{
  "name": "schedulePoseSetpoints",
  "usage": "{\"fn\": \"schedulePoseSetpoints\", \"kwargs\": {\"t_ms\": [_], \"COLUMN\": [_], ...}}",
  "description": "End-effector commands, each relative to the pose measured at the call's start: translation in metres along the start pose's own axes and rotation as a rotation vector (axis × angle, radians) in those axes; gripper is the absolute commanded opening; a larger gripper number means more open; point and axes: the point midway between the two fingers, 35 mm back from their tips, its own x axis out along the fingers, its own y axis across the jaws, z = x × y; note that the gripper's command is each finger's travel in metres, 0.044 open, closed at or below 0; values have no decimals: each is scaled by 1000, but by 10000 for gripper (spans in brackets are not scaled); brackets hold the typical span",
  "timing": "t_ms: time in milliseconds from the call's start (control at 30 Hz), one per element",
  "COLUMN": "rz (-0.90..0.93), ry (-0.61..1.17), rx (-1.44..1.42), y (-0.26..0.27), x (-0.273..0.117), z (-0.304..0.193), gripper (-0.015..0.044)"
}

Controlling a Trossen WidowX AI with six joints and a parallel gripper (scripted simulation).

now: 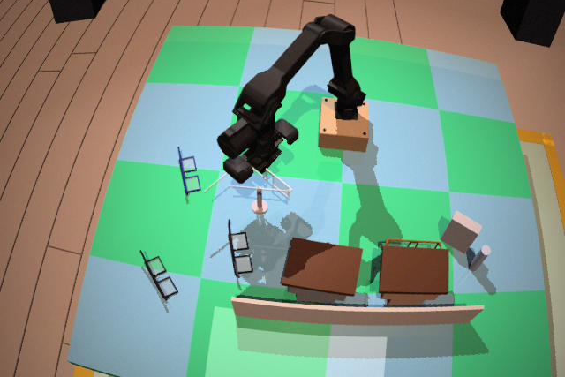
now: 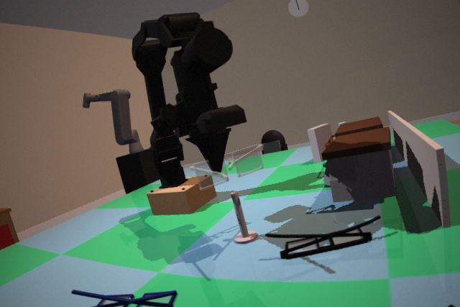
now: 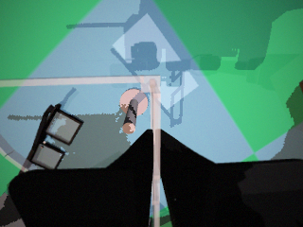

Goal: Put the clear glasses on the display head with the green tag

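My gripper (image 1: 260, 169) (image 2: 219, 170) (image 3: 153, 134) is shut on the clear glasses (image 1: 275, 186) (image 2: 246, 159) (image 3: 156, 106). It grips them near the middle, between the two lenses, and they hang in the air close to the pink post. Two blocky display heads with brown tops stand near the long board: the left head (image 1: 326, 263) (image 2: 358, 141) and the right head (image 1: 413, 267) (image 2: 359, 125). Orange glasses (image 1: 412, 241) (image 2: 329, 141) are at the right head's arm-facing side. I see no green tag, and the faces are mostly hidden.
A pink post (image 1: 259, 197) (image 2: 240, 218) (image 3: 133, 109) stands below the held glasses. Blue glasses (image 1: 184, 177) and two black pairs, one nearer (image 1: 233, 249) (image 2: 326, 244) and one farther (image 1: 157, 277), lie left. A long board (image 1: 356, 312) (image 2: 420, 158) runs behind the heads. A pale block (image 1: 462, 231) stands right.
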Motion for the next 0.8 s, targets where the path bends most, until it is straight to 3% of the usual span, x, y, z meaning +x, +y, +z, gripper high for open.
{"fn": "schedulePoseSetpoints", "kwargs": {"t_ms": [0,767], "rz": [0,-1], "ry": [-3,-2], "rx": [132,869], "y": [-3,-18], "x": [0,2], "z": [-3,-22], "gripper": [0,0]}}
